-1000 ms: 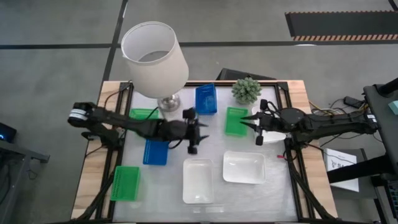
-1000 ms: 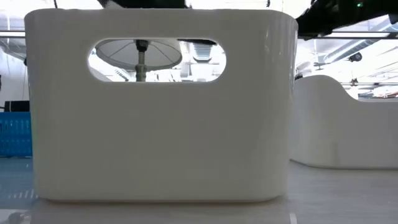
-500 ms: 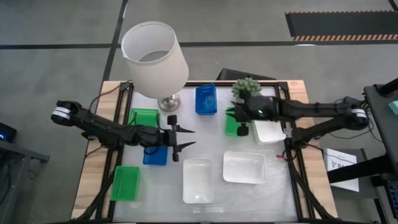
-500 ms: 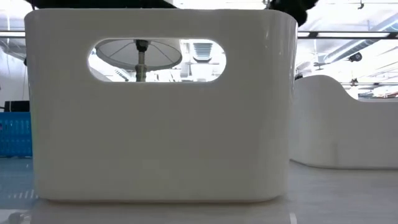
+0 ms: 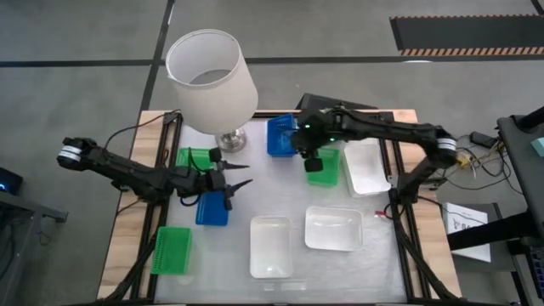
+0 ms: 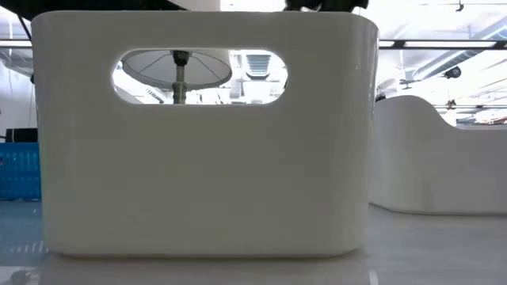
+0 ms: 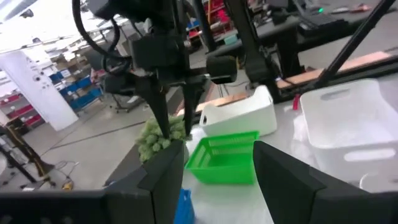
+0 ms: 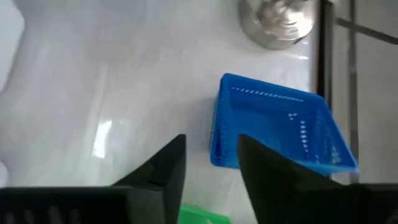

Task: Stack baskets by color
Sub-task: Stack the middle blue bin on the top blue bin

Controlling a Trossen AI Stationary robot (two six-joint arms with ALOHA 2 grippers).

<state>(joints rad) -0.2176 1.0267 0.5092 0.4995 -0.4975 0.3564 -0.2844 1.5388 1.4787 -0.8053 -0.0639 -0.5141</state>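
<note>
Baskets lie flat on the white table. Blue ones are at the far middle (image 5: 280,136) and left of centre (image 5: 212,208). Green ones are by the lamp base (image 5: 197,159), at the near left (image 5: 172,249) and right of centre (image 5: 323,166). White ones are at the right (image 5: 367,167) and near edge (image 5: 333,228), (image 5: 270,246). My right gripper (image 5: 308,158) hangs open, tipped down, between the right-of-centre green basket and the far blue basket (image 8: 273,127). My left gripper (image 5: 236,182) stands open and level over the left-of-centre blue basket, holding nothing.
A lamp with a white shade (image 5: 211,81) stands at the far left, its base (image 5: 229,140) beside the green basket. A small potted plant (image 7: 155,138) sits at the far edge, behind my right arm. In the low view a white basket (image 6: 206,142) fills the foreground.
My left gripper has drawn back toward the table's left edge, staying open. My right gripper has swung from the table's right side toward the far blue basket, sinking and tipping down. The white basket at the right now lies uncovered.
</note>
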